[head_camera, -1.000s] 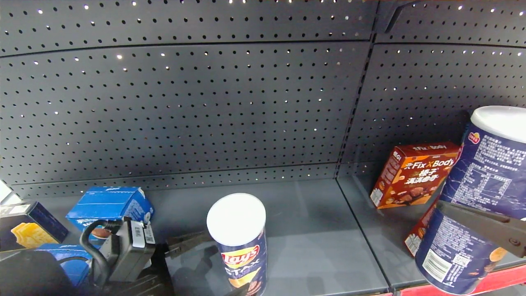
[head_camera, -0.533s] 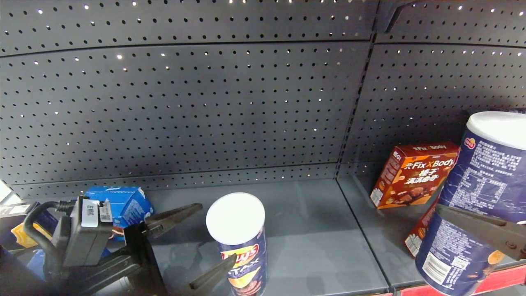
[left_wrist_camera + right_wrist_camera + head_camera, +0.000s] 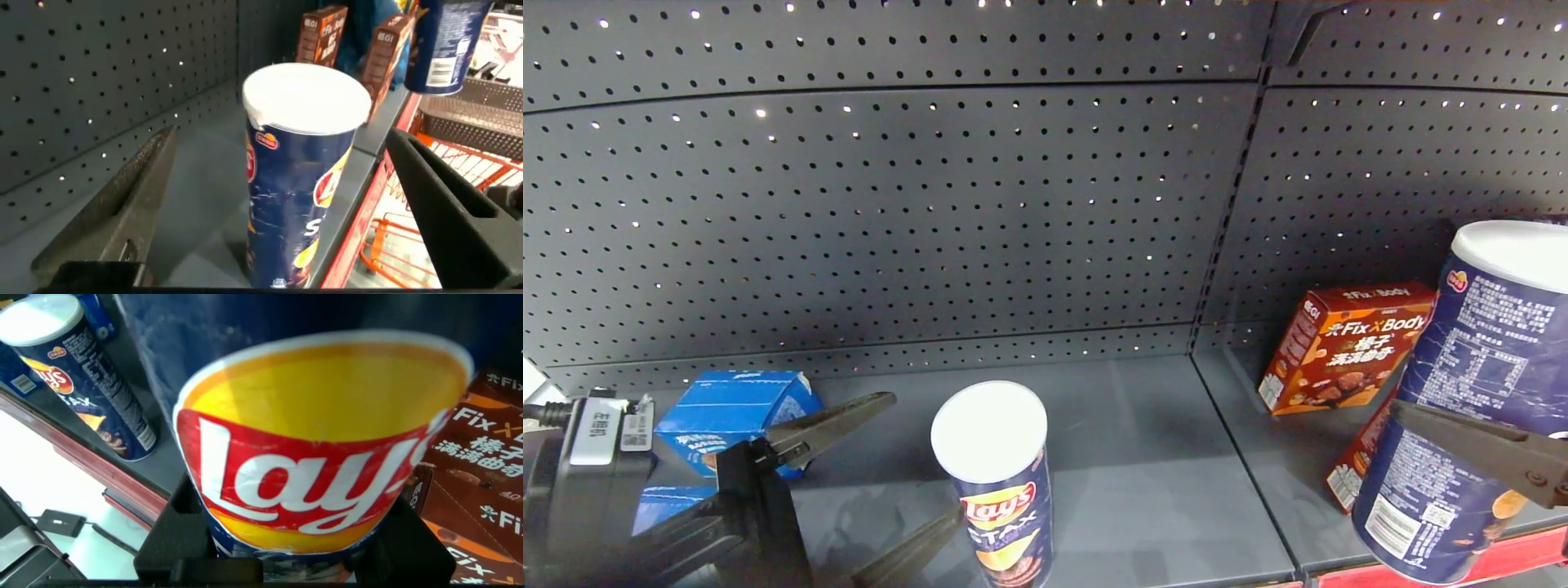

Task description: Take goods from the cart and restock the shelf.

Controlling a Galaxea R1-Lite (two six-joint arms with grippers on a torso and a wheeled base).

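The left tool (image 3: 925, 453) has drawn back toward the left and up in the head view, its fingers spread wide and now clear of the can (image 3: 1001, 498). The can has stayed put, upright near the front edge of the shelf (image 3: 1143, 457) at bottom centre. That reads as a finished release: one item is placed, and this arm looks free to go back to the cart. A blue box (image 3: 731, 412) lies behind the upper finger, at the left. At the right edge the right tool (image 3: 1445, 441) has hardly shifted. It is clamped on the second can (image 3: 1486, 343), which leans slightly and hangs over the shelf's front lip, just before two red boxes (image 3: 1347, 347). In the left wrist view the can stands upright in the middle, both dark fingers flanking it with a gap on each side and touching nothing; the second can shows small in the upper right. In the right wrist view the second can (image 3: 327, 457) sits gripped close to the lens, with the placed can at upper left and the red boxes at the right edge. Setting the second can down beside the red boxes seems to be what remains here.
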